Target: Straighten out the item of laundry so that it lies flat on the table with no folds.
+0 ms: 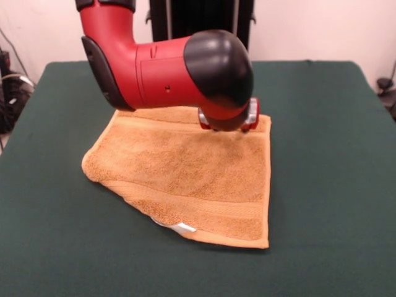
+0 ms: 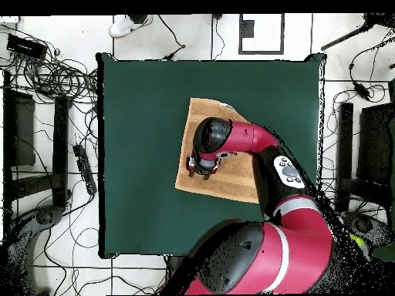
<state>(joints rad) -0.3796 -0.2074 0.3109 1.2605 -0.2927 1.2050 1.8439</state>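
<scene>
The orange-tan towel (image 1: 185, 167) lies near the middle of the dark green table (image 1: 328, 185). Its near-left corner is folded, which leaves a slanted edge there, and a small white tag (image 1: 180, 228) pokes out from under that edge. A woven band runs along the near side. My gripper (image 1: 228, 122) hangs from the red and black arm, low over the towel's far right edge. Its tips show past the wrist. In the overhead view the gripper (image 2: 202, 165) is over the left part of the towel (image 2: 239, 183), and the arm covers the towel's middle.
The table (image 2: 139, 154) has wide bare felt on all sides of the towel. The black pedestal (image 1: 201, 18) stands at the table's far side. Cables (image 2: 54, 77) and equipment lie on the floor around the table. A shoe (image 2: 127, 27) shows at the overhead view's top edge.
</scene>
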